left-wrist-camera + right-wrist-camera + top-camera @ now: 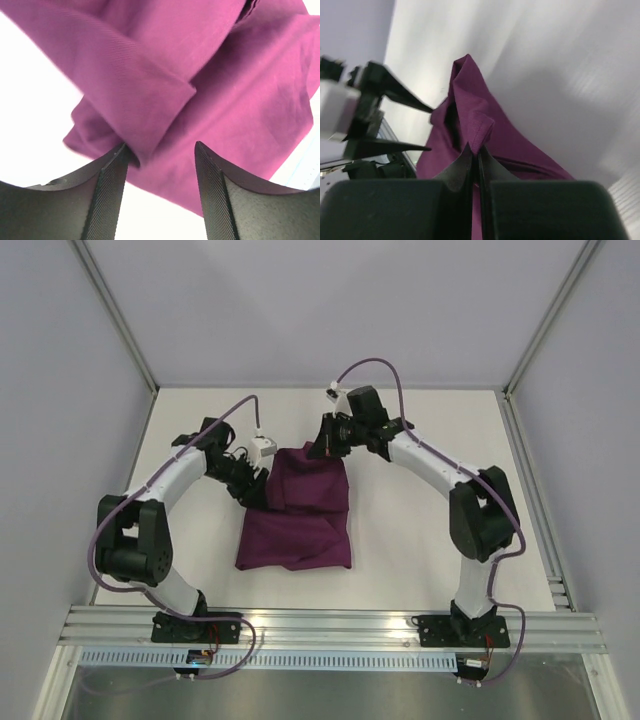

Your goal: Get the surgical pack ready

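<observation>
Right gripper [475, 150], its arm reaching in from the far right of the purple cloth [295, 525], pinches a raised corner of that bundle on the table [420, 440], while the left gripper [160, 150] stands parted over the cloth's far-left fold, anything wrapped inside hidden.

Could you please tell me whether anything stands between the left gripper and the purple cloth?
Nothing visible does. The left gripper stands open right at a folded edge of the purple cloth. The right gripper pinches its far corner.
</observation>
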Motion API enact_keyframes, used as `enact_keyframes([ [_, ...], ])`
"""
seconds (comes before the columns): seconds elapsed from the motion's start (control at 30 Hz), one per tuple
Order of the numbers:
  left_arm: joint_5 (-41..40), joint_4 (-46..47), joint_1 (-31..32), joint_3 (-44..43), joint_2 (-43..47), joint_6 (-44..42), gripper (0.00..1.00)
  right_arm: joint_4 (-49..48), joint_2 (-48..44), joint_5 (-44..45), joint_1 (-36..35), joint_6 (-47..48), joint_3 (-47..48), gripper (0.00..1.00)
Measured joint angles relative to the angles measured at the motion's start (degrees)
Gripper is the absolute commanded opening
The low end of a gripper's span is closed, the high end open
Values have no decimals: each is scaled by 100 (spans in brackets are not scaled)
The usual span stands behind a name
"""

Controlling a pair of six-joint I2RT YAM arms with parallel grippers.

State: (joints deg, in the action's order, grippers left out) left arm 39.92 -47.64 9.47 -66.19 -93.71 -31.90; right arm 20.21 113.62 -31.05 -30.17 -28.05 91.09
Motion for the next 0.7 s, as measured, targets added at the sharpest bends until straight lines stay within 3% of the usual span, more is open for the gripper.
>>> enact_keyframes([
  [0.3, 186, -706, -638, -33, 730, -317, 67, -509, -2022, 55, -1034, 48, -1589, 1],
  [0.6, 310, -1121, -907, -31, 822, -411, 66, -881, -3329, 551, -3080, 212, -3661, 1],
  [0.7, 269, -1123, -909, -33, 723, -254, 66, -1139, -3228, 942, -3593, 243, -4249, 12],
])
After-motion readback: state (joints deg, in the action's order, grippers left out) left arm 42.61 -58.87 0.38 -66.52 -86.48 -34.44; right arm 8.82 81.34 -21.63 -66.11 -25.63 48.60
